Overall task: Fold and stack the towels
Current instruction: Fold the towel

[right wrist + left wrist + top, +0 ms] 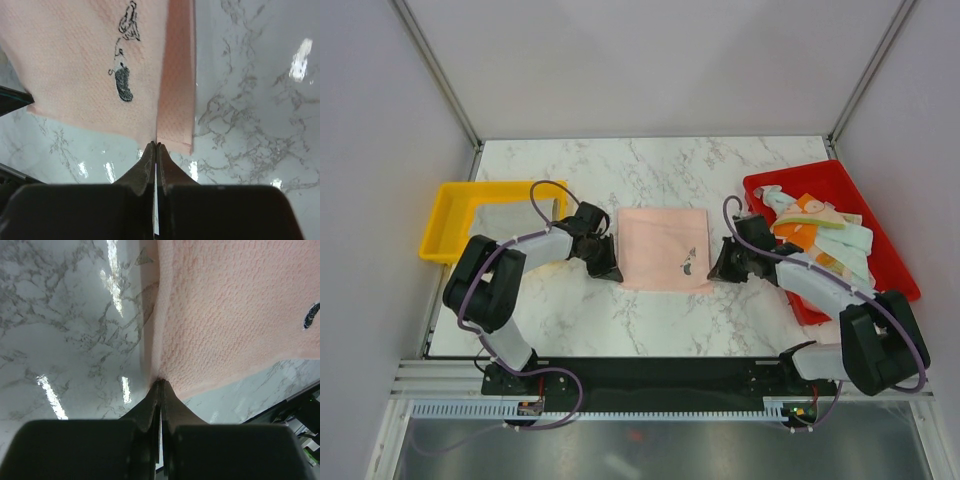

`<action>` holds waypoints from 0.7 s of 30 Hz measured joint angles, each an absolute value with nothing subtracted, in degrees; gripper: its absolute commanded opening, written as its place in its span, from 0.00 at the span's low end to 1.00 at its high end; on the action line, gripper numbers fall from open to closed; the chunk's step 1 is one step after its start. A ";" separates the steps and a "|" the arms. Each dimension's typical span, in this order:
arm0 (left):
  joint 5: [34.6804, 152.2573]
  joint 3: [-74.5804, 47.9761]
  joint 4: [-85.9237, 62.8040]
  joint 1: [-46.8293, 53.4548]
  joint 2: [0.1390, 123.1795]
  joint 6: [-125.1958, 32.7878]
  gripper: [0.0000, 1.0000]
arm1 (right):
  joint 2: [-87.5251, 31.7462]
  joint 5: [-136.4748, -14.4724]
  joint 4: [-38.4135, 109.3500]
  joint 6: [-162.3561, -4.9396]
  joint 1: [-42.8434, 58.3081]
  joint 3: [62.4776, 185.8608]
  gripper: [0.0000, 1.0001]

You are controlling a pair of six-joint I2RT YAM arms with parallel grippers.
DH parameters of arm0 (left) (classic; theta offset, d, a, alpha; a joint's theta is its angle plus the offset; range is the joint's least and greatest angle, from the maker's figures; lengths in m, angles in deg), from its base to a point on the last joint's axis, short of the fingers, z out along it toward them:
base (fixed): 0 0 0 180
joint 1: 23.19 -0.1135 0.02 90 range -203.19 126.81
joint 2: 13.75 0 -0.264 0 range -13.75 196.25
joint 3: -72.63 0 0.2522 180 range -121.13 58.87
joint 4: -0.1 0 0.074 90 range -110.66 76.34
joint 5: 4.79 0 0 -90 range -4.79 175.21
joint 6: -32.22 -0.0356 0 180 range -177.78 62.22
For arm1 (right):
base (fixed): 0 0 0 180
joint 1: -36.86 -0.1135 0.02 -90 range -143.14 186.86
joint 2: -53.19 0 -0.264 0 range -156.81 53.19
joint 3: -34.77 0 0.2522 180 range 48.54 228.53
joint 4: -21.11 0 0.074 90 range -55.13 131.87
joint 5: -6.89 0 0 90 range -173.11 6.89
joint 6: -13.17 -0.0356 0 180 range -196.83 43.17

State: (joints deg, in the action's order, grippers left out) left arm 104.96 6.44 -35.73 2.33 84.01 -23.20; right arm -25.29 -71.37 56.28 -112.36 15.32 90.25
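Note:
A pale pink towel point(665, 245) with a small dark print lies flat on the marble table between my two grippers. My left gripper point(608, 270) is at its near left corner, shut on the towel's edge; in the left wrist view the cloth point(230, 305) rises into the closed tips point(161, 384). My right gripper point(720, 268) is at the near right corner, shut on the towel point(75, 60), which pinches into a fold at the closed tips point(156, 145). The other towels, orange printed point(798, 216) and mint green point(850, 245), lie heaped in the red tray.
The red tray point(840, 180) stands at the table's right edge, just behind my right arm. A yellow tray point(445, 215) stands at the left edge. White walls close in the table at the back and sides.

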 measured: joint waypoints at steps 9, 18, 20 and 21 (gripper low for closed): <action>105.33 6.77 -34.31 2.35 84.23 -22.60 0.02 | -17.94 -69.01 46.49 -122.44 14.71 73.73 0.00; 106.09 6.99 -33.21 2.35 84.53 -22.17 0.02 | -17.99 -68.59 39.15 -126.18 13.70 71.41 0.00; 106.24 7.03 -33.08 2.35 84.60 -22.15 0.02 | -17.48 -69.14 39.36 -126.37 13.70 71.63 0.00; 106.29 7.03 -33.02 2.35 84.62 -22.15 0.02 | -16.87 -69.53 40.24 -126.31 13.68 72.04 0.00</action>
